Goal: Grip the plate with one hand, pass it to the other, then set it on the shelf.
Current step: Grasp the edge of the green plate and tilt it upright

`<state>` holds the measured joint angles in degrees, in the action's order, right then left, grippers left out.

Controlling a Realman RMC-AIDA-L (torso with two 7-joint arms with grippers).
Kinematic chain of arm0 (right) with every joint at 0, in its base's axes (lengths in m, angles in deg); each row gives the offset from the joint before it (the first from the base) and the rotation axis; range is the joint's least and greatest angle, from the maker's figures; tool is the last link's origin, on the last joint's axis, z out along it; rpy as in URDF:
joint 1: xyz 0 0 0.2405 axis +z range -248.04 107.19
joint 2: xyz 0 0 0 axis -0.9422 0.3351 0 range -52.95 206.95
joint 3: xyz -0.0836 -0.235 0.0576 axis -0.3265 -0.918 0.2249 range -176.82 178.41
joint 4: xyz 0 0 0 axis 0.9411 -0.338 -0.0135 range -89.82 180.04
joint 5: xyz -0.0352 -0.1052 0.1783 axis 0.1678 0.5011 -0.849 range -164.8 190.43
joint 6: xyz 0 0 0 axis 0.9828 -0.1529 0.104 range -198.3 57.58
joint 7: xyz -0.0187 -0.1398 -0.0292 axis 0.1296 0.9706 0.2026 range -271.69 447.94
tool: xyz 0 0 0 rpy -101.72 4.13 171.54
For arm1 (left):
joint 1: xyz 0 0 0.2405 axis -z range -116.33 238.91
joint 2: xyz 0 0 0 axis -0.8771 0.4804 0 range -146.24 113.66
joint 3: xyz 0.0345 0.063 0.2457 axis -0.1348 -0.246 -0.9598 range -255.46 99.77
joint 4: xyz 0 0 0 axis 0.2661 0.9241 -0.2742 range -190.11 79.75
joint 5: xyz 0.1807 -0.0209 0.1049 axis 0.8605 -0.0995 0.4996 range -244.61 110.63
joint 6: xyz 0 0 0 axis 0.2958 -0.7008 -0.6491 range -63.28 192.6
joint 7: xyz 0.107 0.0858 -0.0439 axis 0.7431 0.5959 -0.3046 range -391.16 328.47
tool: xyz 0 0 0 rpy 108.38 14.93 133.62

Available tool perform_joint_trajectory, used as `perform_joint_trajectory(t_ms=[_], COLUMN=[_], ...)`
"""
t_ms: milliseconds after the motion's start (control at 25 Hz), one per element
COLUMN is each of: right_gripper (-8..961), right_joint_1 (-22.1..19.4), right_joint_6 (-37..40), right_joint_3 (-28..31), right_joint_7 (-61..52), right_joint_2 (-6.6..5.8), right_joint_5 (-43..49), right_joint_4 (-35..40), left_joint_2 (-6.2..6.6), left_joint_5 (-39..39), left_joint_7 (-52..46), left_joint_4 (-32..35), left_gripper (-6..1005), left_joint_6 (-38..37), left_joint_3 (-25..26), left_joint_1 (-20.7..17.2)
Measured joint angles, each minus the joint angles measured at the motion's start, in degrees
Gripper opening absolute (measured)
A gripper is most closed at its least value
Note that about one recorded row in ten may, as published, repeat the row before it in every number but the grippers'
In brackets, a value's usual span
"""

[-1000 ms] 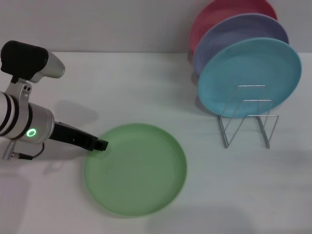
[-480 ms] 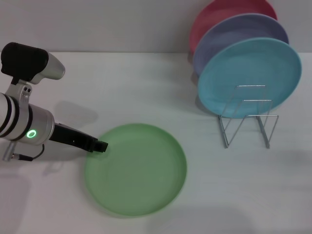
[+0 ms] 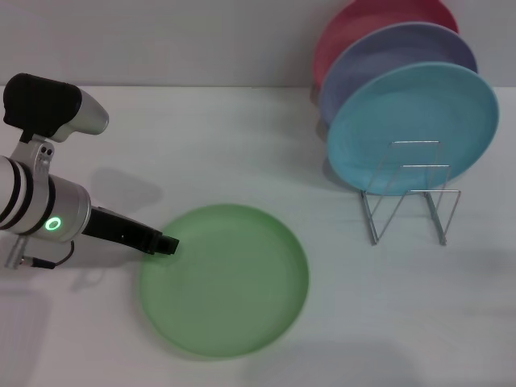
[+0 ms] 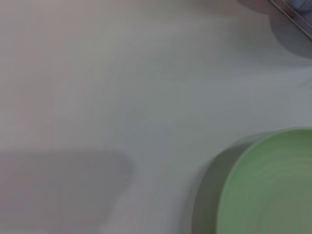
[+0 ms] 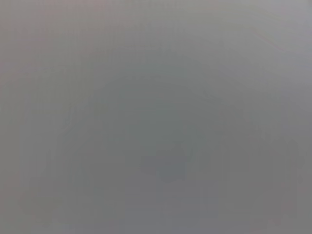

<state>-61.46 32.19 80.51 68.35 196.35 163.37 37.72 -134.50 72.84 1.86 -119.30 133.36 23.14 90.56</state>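
three plates (image 3: 411, 125) fill the shelf (image 3: 407, 197); left hand (image 3: 165, 243), grip unclear, touches the plate (image 3: 226, 278) rim.

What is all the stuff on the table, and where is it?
Green plate: one, light green, flat on the table, front and left of middle.
Blue plate: one, turquoise, upright in the rack, frontmost of three.
Purple plate: one, lavender, upright behind the blue one.
Red plate: one, pinkish red, upright at the back.
Rack: one, silver wire, right side; its front slots hold nothing.
Table: one, white.
Left gripper: one, black, on a silver arm with a green light, at the green plate's left rim.
Right gripper: not in view.
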Motion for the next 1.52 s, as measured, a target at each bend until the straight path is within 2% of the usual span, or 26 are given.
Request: perform_joint_trajectory(t_ms=[320,520,720,1040,1520], right_gripper=[825,826,825,826,826], right_joint_1=[0.0,0.0,0.0,0.0,0.3], right_joint_6=[0.0,0.0,0.0,0.0,0.0], right_joint_3=[0.0,0.0,0.0,0.2,0.2], right_joint_7=[0.0,0.0,0.0,0.0,0.0], right_joint_2=[0.0,0.0,0.0,0.01,0.09], right_joint_5=[0.0,0.0,0.0,0.0,0.0], right_joint_4=[0.0,0.0,0.0,0.0,-0.3], left_joint_2=[0.0,-0.14,-0.14,-0.05,0.08], left_joint_5=[0.3,2.1,2.2,2.8,3.0], left_joint_7=[0.2,-0.4,-1.1,-1.1,-0.8], left_joint_4=[0.1,0.3,0.0,0.0,-2.5], left_gripper=[337,146,77,40,37], left_joint_6=[0.0,0.0,0.1,0.0,0.2], left_joint_3=[-0.6,-1.6,-1.6,-1.6,-1.1], left_joint_1=[0.0,0.6,0.8,1.5,1.6])
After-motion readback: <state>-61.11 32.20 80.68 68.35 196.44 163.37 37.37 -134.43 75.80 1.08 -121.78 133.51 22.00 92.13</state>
